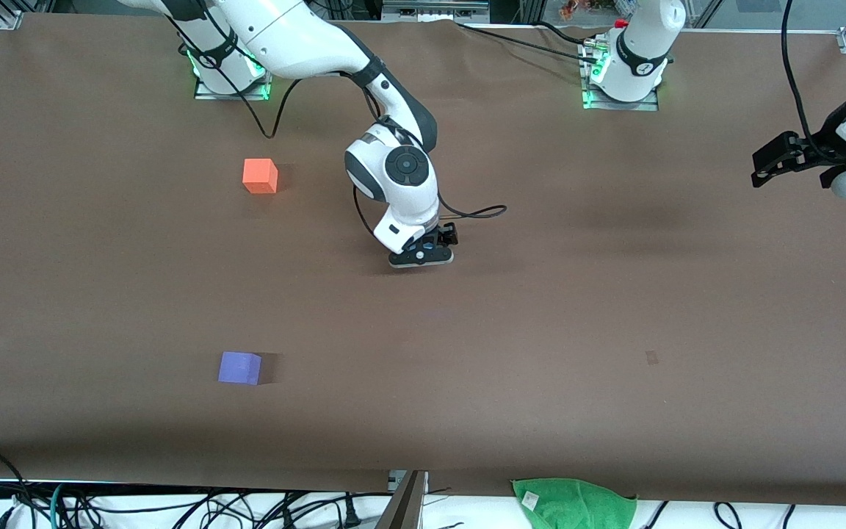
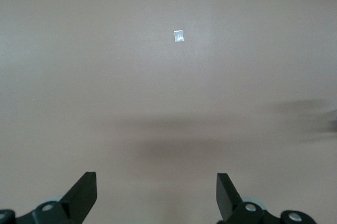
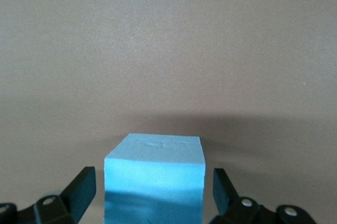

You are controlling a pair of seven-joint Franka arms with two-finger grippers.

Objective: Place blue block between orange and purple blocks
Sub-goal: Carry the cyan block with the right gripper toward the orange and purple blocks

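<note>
The blue block (image 3: 154, 168) sits on the table between the fingers of my right gripper (image 3: 152, 184), with a small gap on each side; the gripper is open around it. In the front view my right gripper (image 1: 423, 257) is low at the middle of the table and hides the block. The orange block (image 1: 260, 176) lies toward the right arm's end, near the bases. The purple block (image 1: 239, 367) lies nearer the front camera, about in line with it. My left gripper (image 1: 761, 173) (image 2: 157, 192) waits open and empty over the left arm's end.
A green cloth (image 1: 573, 503) lies at the table's near edge. A small tape mark (image 1: 651, 358) is on the brown table top; it also shows in the left wrist view (image 2: 179, 36). Cables run by the arm bases.
</note>
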